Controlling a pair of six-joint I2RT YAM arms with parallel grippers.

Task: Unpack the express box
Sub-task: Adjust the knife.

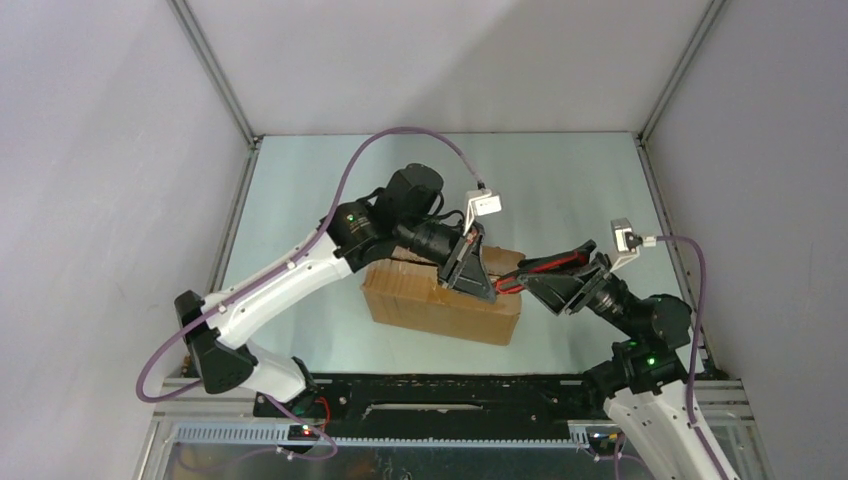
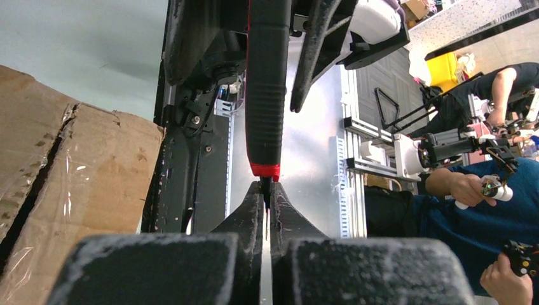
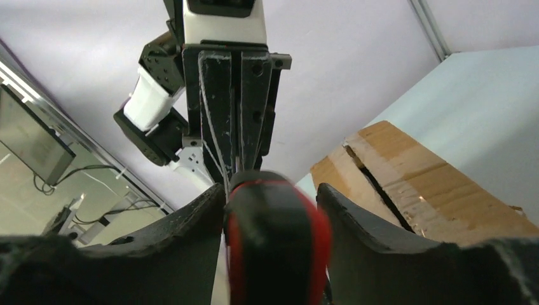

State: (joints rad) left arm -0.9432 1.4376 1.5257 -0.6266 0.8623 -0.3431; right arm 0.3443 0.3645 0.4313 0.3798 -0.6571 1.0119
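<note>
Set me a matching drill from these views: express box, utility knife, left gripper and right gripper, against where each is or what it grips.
Things:
1. express box
2. utility knife
3. left gripper
4. right gripper

Places or states:
A. opening around the knife's thick red-and-black handle
B. lying on the table
C. pinched shut on the knife's thin front end
D. held off the table by the left gripper alone

Pairs: 1-B, 2-D, 3-C, 4-A
</note>
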